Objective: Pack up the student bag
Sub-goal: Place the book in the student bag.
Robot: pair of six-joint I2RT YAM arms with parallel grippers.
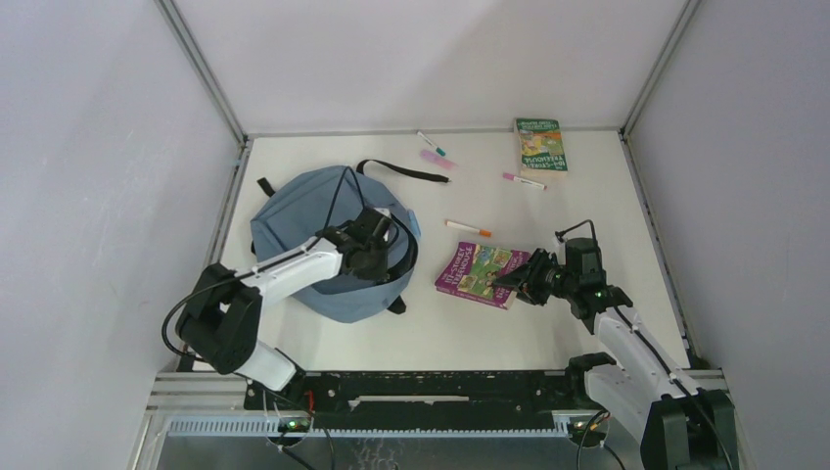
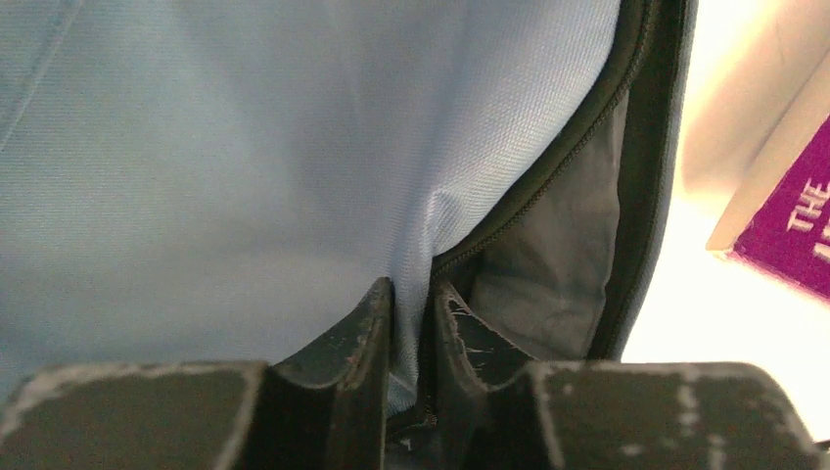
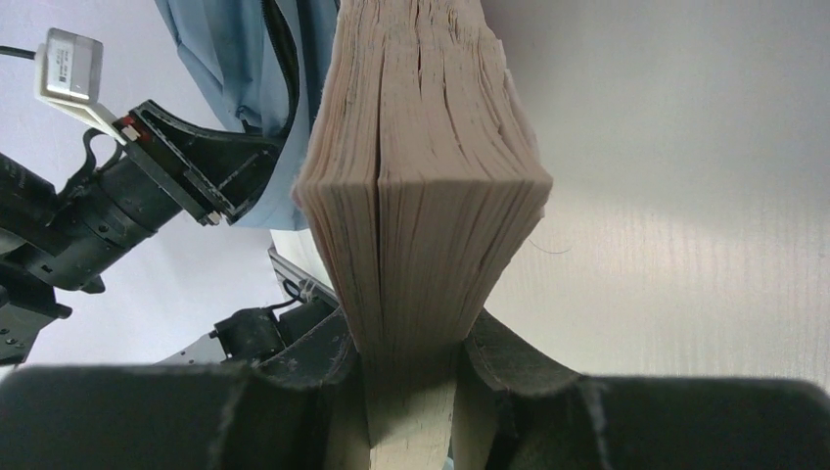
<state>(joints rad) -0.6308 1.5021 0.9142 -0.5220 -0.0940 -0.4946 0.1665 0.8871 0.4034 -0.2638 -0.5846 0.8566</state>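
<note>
Scuffed black fingers (image 2: 364,338) of the left gripper (image 2: 411,294) fill the bottom of the left wrist view, drawn almost together with a fold of blue cloth pinched between them, just beside the black zipper trim. That cloth belongs to the student bag, a soft slate-blue fabric backpack (image 1: 294,211) slumped toward the left edge of the white table (image 1: 607,206), roughly midway between its near and far edges, with one black strap (image 1: 401,172) trailing toward the far edge. The pinch looks meant to hold up the lip of the bag so that its mouth faces right. Grey lining shows inside the opening, though I cannot tell how wide it gapes. Right of the bag, near the far edge, a green-capped white marker (image 1: 431,143) lies just beside a small pink oblong object (image 1: 437,160). An orange-capped white marker (image 1: 469,228) rests around the table's middle, and a pink-capped white marker (image 1: 524,181) lies farther right. Nearer the near edge and right of centre is a thick purple-covered paperback book (image 1: 480,272), gripped at its right-hand side by the right gripper (image 1: 524,279). In the right wrist view the jaws are clamped on both covers, the cream page block fanning out beyond them. Gripping it by one side likely leaves the far end free to slide into the bag. Whether the book is clear of the table I cannot tell. A green-covered paperback book (image 1: 539,144) lies flat near the far right corner, well apart from both arms.
</note>
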